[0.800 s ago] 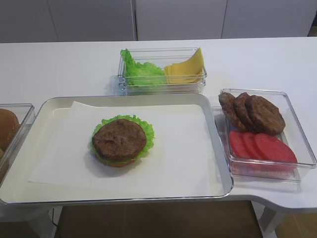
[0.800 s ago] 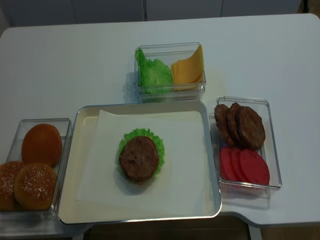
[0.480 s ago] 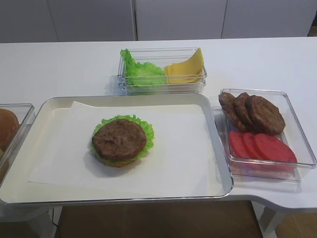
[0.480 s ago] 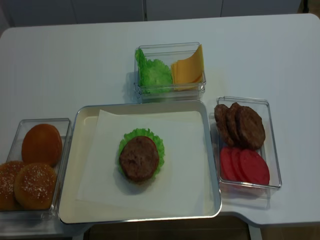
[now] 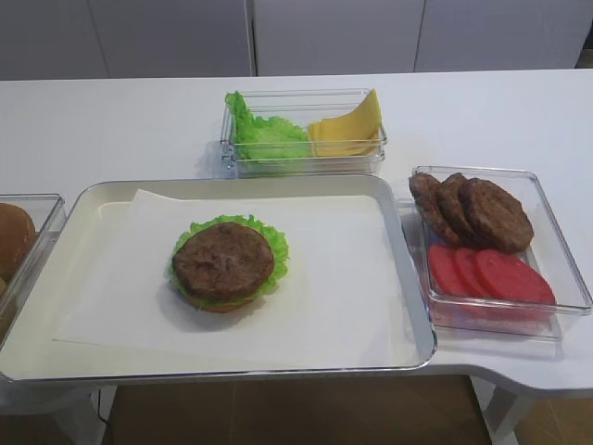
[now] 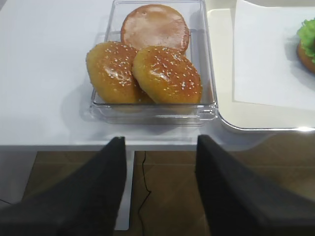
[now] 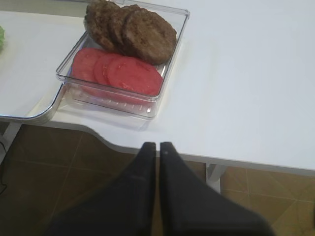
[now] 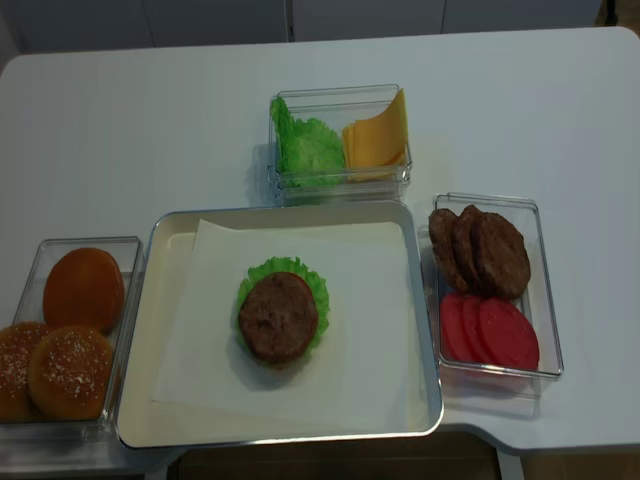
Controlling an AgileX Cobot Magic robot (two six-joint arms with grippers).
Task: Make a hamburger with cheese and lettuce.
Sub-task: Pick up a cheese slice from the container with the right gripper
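Note:
The hamburger (image 5: pixel 222 262) (image 8: pixel 279 316) sits mid-tray on white paper: tan bun base, frilly lettuce (image 5: pixel 277 247) rim, dark patty on top. Its edge shows at the right of the left wrist view (image 6: pixel 307 46). The cheese as a single slice is out of view; only a bent pile of yellow slices (image 5: pixel 347 130) leans in the back box. My right gripper (image 7: pixel 158 146) is shut and empty, out beyond the table's front edge over the floor. My left gripper (image 6: pixel 160 138) stands open and empty in front of the bun box. Neither gripper shows in the exterior views.
The metal tray (image 5: pixel 250 183) fills the front middle. The clear box (image 6: pixel 155 112) on its left holds buns (image 8: pixel 70 370). A right-hand box (image 5: pixel 565 269) holds overlapping patties (image 5: pixel 482 211) and tomato slices (image 5: pixel 489 275). The back box (image 8: pixel 340 182) also holds green leaves (image 8: pixel 308 148).

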